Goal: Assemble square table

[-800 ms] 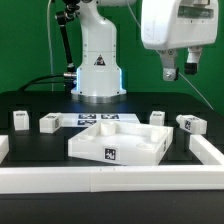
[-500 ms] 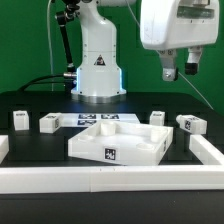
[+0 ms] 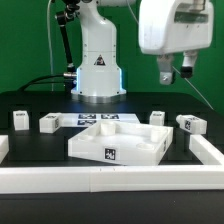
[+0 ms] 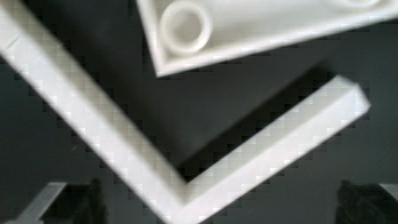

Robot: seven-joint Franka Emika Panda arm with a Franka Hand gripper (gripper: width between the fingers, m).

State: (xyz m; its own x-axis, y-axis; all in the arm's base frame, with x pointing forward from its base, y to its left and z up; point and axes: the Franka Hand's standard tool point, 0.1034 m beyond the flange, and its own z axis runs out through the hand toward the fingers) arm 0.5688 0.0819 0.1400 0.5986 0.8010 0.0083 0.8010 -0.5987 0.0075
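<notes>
Since the earlier frames, the square tabletop (image 3: 118,143) had not budged; only the gripper (image 3: 175,72) had drifted a little toward the exterior view's left. We found the tabletop lying flat, raised rim upward, on the black table (image 3: 30,145) on the camera's side of the robot base (image 3: 98,72), with the marker board (image 3: 100,119) between it and the base. We judged it a light, stiff plastic slab, smooth enough to slip and too broad to span. We would take it by one rim wall, a finger on either side. The wrist view showed a round socket (image 4: 183,25) in one corner of it. Four legs (image 3: 48,123) stood loose and apart from the slab, two to the exterior view's left of the base and two to its right. Small and blocky, they looked easy to pinch across flat sides. The long white rail (image 3: 110,180) ran beyond the slab, farthest from the base. High to the exterior view's right of the base, the gripper hung with jaws spread wide and nothing between them.
</notes>
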